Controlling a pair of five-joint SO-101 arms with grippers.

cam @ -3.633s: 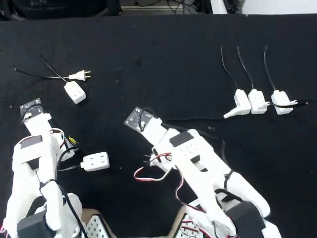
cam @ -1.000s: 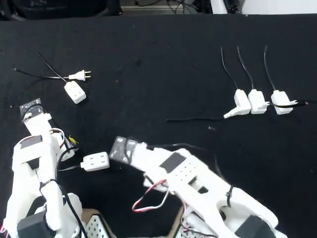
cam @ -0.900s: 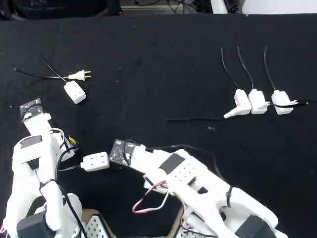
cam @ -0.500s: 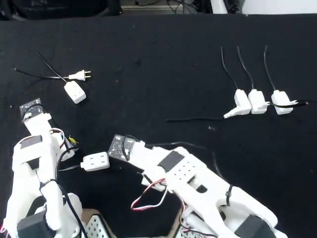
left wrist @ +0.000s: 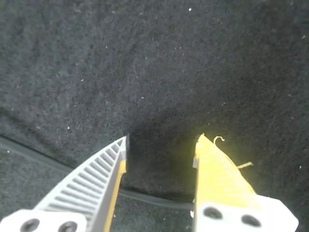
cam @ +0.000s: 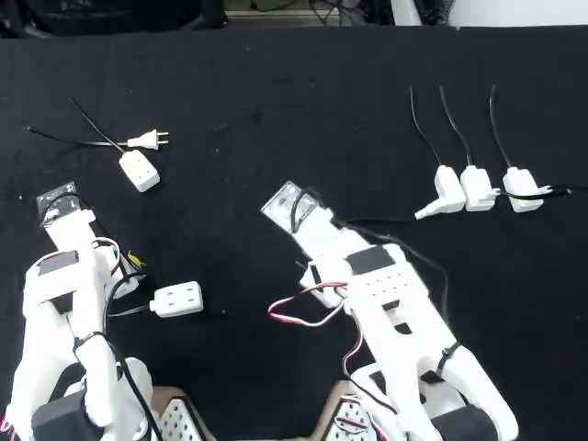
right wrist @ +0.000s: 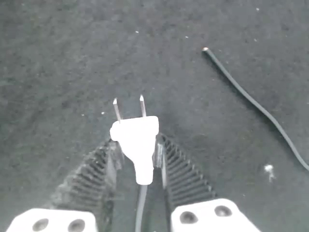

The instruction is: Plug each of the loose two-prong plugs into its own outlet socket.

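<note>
cloth (cam: 276, 101): bare and wide ahead of my right gripper (right wrist: 136, 143), free passage. cable (right wrist: 251, 104): lies off to one side, apart from my plug (right wrist: 135, 129). sockets (cam: 476, 186): three bunched together, wires (cam: 452, 119) trailing behind. cord (left wrist: 145, 197): crosses between my left gripper's (left wrist: 161, 140) spread fingers.

The black table (cam: 276, 101) carries a loose plug (cam: 147, 140) at far left, with a socket (cam: 139, 170) just beside it. Another socket (cam: 176, 299) lies nearer the arms. At right, three sockets (cam: 477, 186) sit in a row, thin cords (cam: 450, 119) running away from them. A black cord (cam: 386, 220) lies near the middle.
</note>
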